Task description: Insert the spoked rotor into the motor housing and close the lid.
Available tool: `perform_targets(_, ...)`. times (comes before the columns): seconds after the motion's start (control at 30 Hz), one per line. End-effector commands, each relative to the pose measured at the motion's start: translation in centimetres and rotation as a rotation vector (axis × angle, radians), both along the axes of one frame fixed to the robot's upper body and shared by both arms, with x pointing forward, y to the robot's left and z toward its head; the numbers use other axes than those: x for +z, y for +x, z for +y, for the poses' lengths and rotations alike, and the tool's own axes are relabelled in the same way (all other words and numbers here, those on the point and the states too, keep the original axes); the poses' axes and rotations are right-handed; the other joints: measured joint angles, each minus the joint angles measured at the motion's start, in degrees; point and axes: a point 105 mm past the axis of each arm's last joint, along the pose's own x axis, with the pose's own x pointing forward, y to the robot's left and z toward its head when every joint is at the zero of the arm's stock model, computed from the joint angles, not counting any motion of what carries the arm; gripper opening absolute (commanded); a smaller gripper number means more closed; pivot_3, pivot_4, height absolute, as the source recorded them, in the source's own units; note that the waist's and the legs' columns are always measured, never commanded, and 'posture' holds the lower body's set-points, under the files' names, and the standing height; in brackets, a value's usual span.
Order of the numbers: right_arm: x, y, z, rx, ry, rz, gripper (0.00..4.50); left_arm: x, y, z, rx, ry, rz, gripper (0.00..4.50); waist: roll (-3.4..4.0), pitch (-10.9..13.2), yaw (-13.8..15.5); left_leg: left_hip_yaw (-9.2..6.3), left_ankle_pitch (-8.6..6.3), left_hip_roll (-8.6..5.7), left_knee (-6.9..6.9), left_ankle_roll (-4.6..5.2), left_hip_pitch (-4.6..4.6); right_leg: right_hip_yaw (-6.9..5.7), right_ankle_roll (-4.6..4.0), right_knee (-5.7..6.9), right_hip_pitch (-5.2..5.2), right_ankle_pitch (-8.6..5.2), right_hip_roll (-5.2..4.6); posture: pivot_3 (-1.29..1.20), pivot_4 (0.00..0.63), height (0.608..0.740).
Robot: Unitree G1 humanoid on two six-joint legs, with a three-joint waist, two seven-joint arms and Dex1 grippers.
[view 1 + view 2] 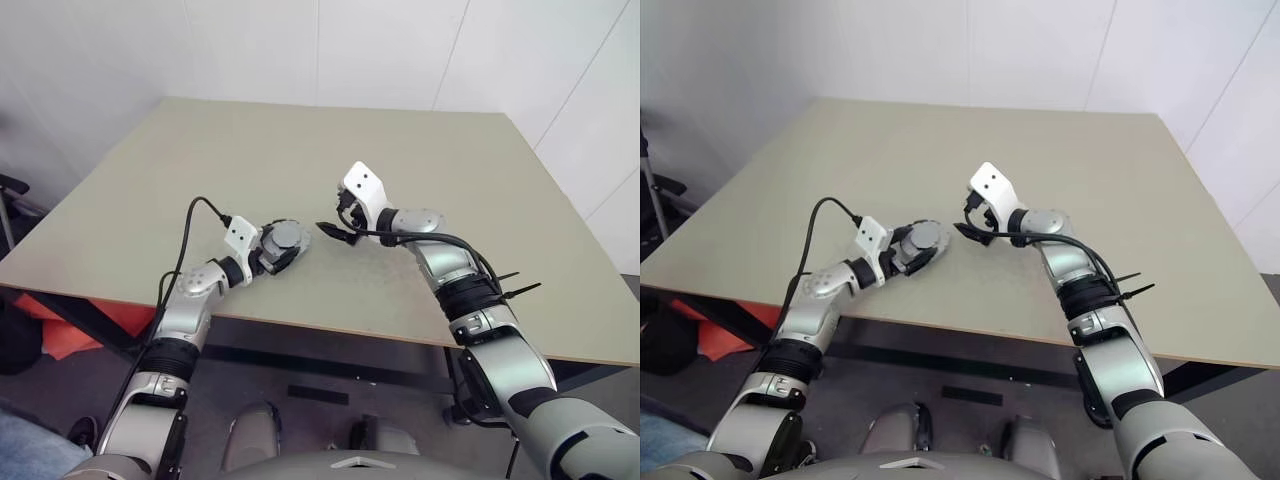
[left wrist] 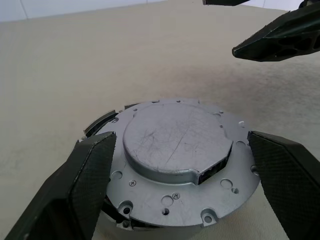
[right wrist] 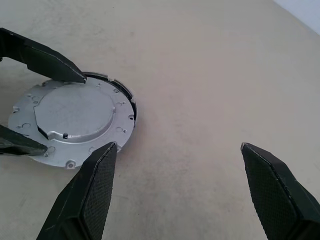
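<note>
With both tools spread, one lid (image 2: 177, 162) lies flat.

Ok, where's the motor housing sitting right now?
The motor housing, lid on top, sits on the table near its front edge, left of centre, between the left gripper's open jaws.

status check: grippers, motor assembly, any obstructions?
Left gripper straddling the lidded motor housing, fingers not visibly touching. Right gripper open, beside it over bare table. Nothing in the way.
</note>
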Motion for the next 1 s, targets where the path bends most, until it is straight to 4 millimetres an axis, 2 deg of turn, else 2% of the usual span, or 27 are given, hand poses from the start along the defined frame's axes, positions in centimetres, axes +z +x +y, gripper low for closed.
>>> perform_targets(0.03, 2.1, 0.5, 0.2, 0.0, 0.029, -0.063, 4.5, -0.5, 0.0, 0.6, 0.032, -0.002, 0.031, 3.36, 0.01, 0.0, 0.01, 0.0, 0.0, 0.0, 0.0, 0.0, 0.04, 0.0, 0.0, 0.0, 0.04, 0.0, 0.0, 0.0, 0.0, 0.74)
perform_targets(0.17, 2.1, 0.5, 0.1, -0.001, 0.027, -0.066, 4.5, -0.4, 0.1, 0.8, 0.048, 0.015, 0.013, 2.26, 0.01, 0.0, -0.04, -0.01, 0.0, 0.01, 0.0, -0.01, 0.29, 0.0, 0.38, 0.0, 0.25, -0.22, 0.0, 0.0, 0.0, 0.74)
perform_targets(0.53, 2.0, 0.5, 0.3, 0.005, 0.02, -0.073, 4.5, -0.2, 1.0, 2.2, 0.157, 0.013, 0.0, 2.26, 0.0, 0.0, -0.09, -0.04, 0.0, 0.01, 0.0, -0.02, 0.5, 0.01, 0.42, -0.09, 0.33, -0.24, -0.01, 0.0, 0.0, 0.74)
perform_targets(0.63, 2.0, 0.5, 0.4, 0.008, 0.016, -0.075, 4.5, -0.3, 1.2, 2.4, 0.177, -0.015, 0.016, 2.9, 0.0, 0.0, -0.09, -0.04, 0.0, 0.01, -0.01, -0.02, 0.5, 0.01, 0.41, -0.07, 0.32, -0.23, 0.0, 0.0, 0.0, 0.74)
perform_targets(0.8, 1.9, 0.4, 0.3, 0.011, 0.01, -0.08, 4.5, -0.4, 1.7, 2.6, 0.221, -0.032, 0.044, 4.45, 0.0, 0.0, 0.08, -0.04, 0.0, -0.01, -0.01, -0.02, 0.49, 0.01, 0.4, -0.07, 0.34, -0.23, -0.01, 0.0, 0.0, 0.74)
perform_targets(1.0, 1.8, 0.3, 0.3, 0.017, -0.006, -0.09, 4.5, -0.4, 1.3, 1.7, 0.166, -0.037, 0.059, 4.48, 0.0, 0.0, 0.01, -0.04, 0.0, -0.01, -0.01, -0.02, 0.49, 0.02, 0.41, -0.08, 0.34, -0.24, -0.01, 0.0, 0.0, 0.74)
